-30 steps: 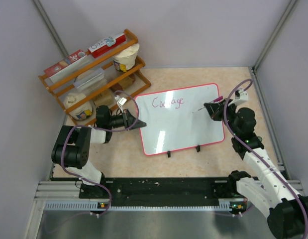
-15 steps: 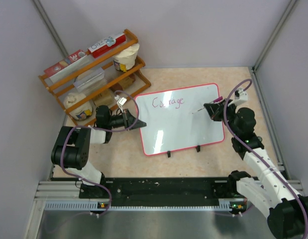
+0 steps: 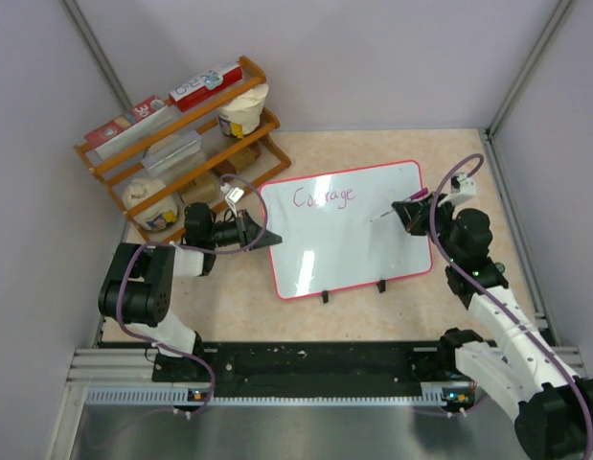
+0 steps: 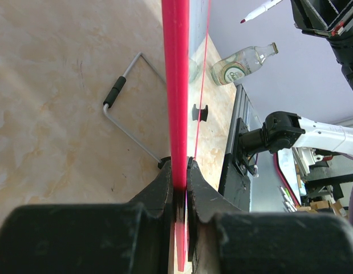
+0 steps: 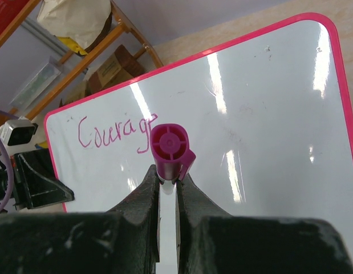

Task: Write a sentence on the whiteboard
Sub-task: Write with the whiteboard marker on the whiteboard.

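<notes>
Marker (image 5: 171, 149) pinched tight in the right gripper (image 5: 167, 178) above the whiteboard (image 3: 344, 244); left gripper (image 4: 181, 171) clamps its pink rim.

wooden rack (image 3: 253, 72) with boxes (image 3: 205, 86) and tubs (image 3: 243, 110) on the beige table (image 3: 306, 326).

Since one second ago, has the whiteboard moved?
No. The whiteboard keeps the same gap to the wooden rack, clamped by the left end effector.
</notes>
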### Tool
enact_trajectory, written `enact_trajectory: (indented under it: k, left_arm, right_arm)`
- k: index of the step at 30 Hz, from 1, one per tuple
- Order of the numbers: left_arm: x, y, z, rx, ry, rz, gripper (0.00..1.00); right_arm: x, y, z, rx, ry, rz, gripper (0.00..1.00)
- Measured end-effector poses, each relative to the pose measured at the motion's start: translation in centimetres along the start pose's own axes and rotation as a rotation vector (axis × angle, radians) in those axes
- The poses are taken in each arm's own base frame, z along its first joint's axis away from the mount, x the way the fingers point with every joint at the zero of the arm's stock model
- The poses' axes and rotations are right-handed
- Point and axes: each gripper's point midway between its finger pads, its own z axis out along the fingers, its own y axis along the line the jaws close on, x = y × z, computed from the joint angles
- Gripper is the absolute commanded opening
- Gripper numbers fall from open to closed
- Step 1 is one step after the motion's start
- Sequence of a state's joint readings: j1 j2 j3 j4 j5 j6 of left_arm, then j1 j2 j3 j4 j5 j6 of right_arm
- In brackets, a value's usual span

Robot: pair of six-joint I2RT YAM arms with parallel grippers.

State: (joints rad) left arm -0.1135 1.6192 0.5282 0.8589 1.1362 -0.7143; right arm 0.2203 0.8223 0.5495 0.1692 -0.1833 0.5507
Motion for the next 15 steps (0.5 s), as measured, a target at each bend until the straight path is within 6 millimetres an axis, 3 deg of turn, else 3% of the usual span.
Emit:
enact_trajectory:
  k: [15]
  left_arm:
    - [0.00,0.00,0.00,0.000,0.000,0.000,0.00]
  right_arm:
    - [0.24,0.22,0.03,-0.014,0.012,0.002,0.00]
